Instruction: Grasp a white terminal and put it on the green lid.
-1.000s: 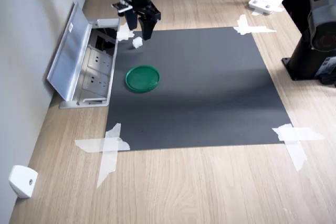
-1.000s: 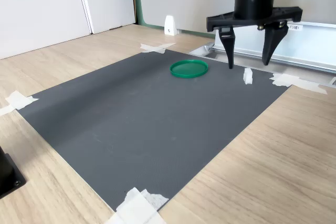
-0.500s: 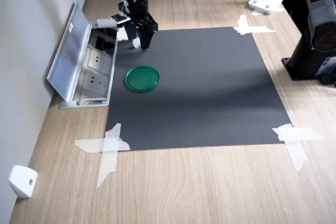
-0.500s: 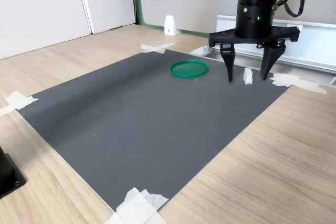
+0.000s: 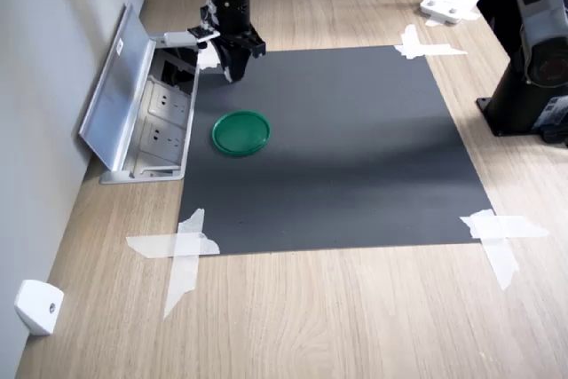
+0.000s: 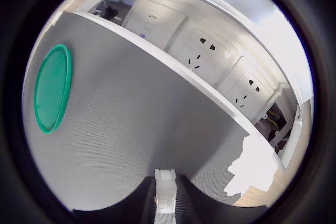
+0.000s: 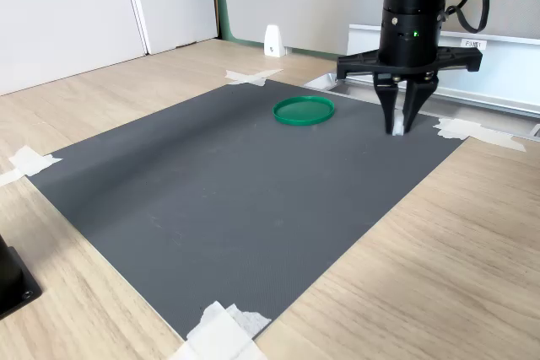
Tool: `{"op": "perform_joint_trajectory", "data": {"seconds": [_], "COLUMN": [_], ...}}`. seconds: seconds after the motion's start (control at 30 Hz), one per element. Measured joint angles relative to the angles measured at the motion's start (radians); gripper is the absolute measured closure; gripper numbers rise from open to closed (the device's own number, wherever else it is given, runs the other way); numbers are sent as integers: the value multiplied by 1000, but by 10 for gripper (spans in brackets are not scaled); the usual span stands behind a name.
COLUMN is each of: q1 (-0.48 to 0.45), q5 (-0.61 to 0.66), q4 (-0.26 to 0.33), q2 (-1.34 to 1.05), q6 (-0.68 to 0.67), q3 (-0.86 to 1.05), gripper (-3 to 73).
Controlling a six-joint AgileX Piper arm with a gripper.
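Jaws just closed on the terminal
Gripper (image 7: 397,128) now narrow, pinching the white terminal (image 6: 165,190) at the black mat's (image 5: 355,148) edge; open half a second back. Green lid (image 5: 240,132) nearby — lift next, I'd judge.

White terminal (image 6: 166,190) tiny, blocky, pinched between end effector (image 7: 397,126) fingers; green lid (image 5: 240,132) flat nearby.

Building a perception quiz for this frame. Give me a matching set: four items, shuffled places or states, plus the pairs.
Items:
1. terminal
2. lid
3. gripper
4. tape

Places or states:
A. lies flat and bare on the mat
B. pins the mat's corners to the table
C. sits between the fingers
D. closed down at the mat, near the socket box

Pairs: 1-C, 2-A, 3-D, 4-B
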Motion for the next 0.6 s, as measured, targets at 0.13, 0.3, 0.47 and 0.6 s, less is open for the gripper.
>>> {"op": "perform_joint_trajectory", "data": {"seconds": [0.13,0.3,0.47,0.6], "q1": [1,37,122,202], "q5": [33,119,222,248], "q4": [0,-17,-21,-21], "q2": [-7,-87,-211,-265], "q6": [0,2,49,104], "q3": [0,-26,-111,-124], "gripper": [608,608,608,608]}}
